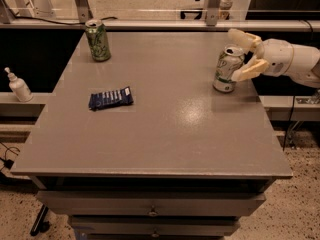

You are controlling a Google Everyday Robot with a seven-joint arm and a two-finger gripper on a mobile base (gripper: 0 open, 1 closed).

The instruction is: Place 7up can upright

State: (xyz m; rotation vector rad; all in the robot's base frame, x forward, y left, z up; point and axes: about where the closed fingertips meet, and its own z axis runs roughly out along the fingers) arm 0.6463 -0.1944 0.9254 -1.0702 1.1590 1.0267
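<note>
The 7up can [227,70], silver-white with green lettering and a shiny top, stands upright on the grey table [165,119] near its right edge. My gripper [234,55] reaches in from the right at the can's height. It is open: one cream finger [245,37] is behind the can's top, and the other finger [248,70] is at its near right side. The fingers are spread wider than the can and do not clamp it.
An all-green can [98,40] stands upright at the far left corner. A dark blue snack packet [110,98] lies flat left of centre. A white bottle [19,85] stands on a shelf left of the table. Metal frame legs stand behind the far edge.
</note>
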